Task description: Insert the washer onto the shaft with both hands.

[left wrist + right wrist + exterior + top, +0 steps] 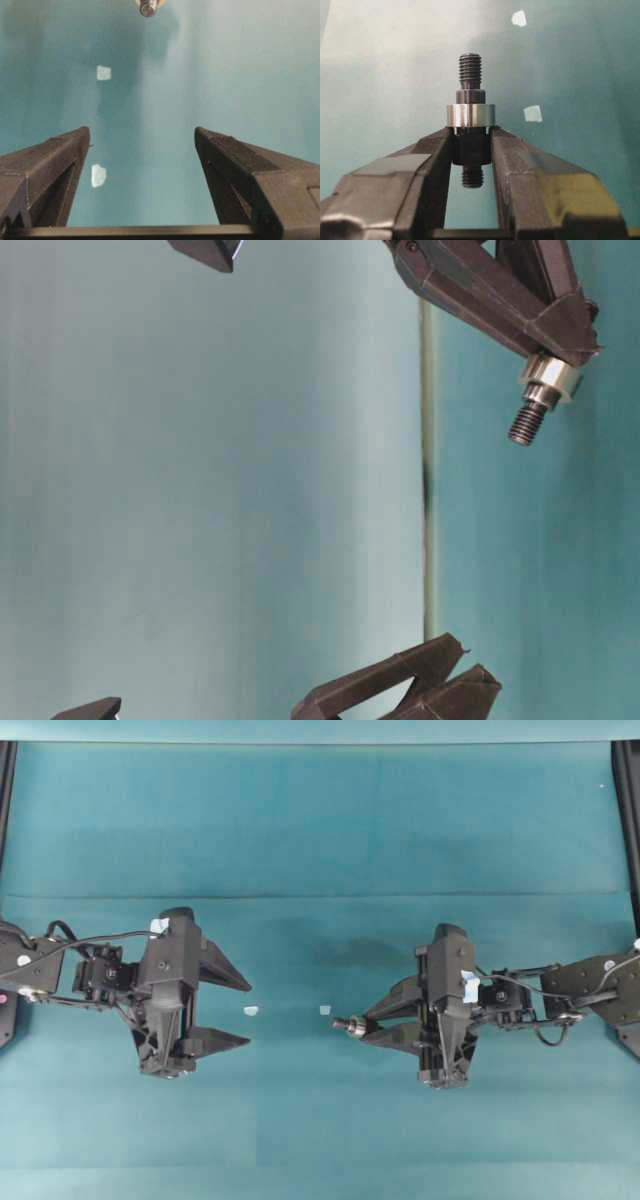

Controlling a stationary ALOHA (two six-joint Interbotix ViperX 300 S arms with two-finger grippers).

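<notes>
The right black gripper (472, 150) is clamping the short dark grey stepped metal shaft (471, 145) by its thick collar, leaving the threaded end free. The silver metal washer ring (470, 115) is sitting on it already (seemingly seated), so the left black gripper (142, 137) is hanging wide apart, empty.

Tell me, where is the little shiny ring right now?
The washer sits on the shaft, just past the right gripper fingertips that clamp the shaft; in the overhead view it is right of centre, above the green cloth.
</notes>
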